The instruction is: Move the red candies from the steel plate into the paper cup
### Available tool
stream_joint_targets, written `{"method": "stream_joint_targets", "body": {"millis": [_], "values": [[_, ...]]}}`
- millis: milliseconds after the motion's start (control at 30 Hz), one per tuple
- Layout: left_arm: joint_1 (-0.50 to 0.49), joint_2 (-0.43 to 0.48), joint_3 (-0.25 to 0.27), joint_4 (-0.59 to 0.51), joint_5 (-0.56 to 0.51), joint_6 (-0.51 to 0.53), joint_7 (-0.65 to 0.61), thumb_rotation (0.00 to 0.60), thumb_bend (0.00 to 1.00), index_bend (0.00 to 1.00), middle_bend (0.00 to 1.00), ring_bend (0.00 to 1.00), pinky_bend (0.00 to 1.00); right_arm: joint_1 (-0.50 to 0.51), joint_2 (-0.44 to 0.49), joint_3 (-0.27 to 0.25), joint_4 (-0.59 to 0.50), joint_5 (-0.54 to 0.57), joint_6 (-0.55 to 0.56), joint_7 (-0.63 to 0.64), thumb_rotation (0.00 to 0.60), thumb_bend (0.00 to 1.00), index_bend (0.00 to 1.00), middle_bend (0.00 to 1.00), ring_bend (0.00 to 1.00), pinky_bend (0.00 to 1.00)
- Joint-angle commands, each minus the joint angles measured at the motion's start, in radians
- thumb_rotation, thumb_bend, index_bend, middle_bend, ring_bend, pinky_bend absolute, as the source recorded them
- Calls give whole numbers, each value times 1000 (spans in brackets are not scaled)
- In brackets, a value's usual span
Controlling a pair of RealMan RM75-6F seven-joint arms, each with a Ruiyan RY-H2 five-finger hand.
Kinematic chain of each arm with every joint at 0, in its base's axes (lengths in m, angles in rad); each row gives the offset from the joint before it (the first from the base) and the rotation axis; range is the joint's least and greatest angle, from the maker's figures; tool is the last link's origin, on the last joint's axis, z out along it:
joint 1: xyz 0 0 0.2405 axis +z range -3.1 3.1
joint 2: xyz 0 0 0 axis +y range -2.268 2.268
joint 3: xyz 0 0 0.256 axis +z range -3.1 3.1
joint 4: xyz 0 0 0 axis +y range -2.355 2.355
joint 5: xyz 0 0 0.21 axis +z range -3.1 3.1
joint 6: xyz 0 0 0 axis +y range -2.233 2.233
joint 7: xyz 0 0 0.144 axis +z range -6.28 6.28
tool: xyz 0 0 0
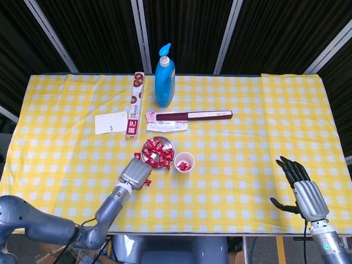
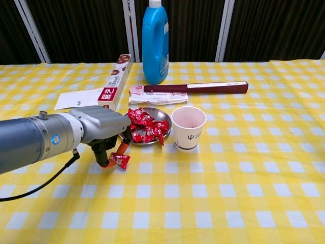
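Hiding its own fingers in head view, left hand pinching red candy; right hand spread.

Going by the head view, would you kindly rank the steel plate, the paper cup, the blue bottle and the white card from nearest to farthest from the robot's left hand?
Measured from the left hand:
1. Steel plate, just up and right of it.
2. Paper cup, to the right, beyond the plate.
3. White card, further up and left.
4. Blue bottle, farthest, near the table's back edge.
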Motion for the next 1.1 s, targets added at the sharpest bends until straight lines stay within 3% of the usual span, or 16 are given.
{"method": "stream_joint_targets", "body": {"millis": [33,233,533,933,1100], "values": [[1,30,-35,-40,32,18,-17,600,406,551,930,973,967,1,0,0,0,0,-1,0,600,278,0,0,0,0],[-47,31,-128,-50,50,13,-5,600,402,534,925,970,967,3,-2,1,-2,2,-5,-3,600,277,0,0,0,0],[-140,-67,-235,38,20,-3,33,600,399,529,923,969,967,5,0,3,-3,9,-10,5,600,277,0,0,0,0],[-201,-170,-273,172,-27,-20,61,600,355,515,901,957,967,7,4,1,-5,7,-16,16,600,277,0,0,0,0],[-205,-191,-269,211,-41,-31,61,600,226,428,817,924,967,8,5,1,-5,8,-17,15,600,277,0,0,0,0]]}}
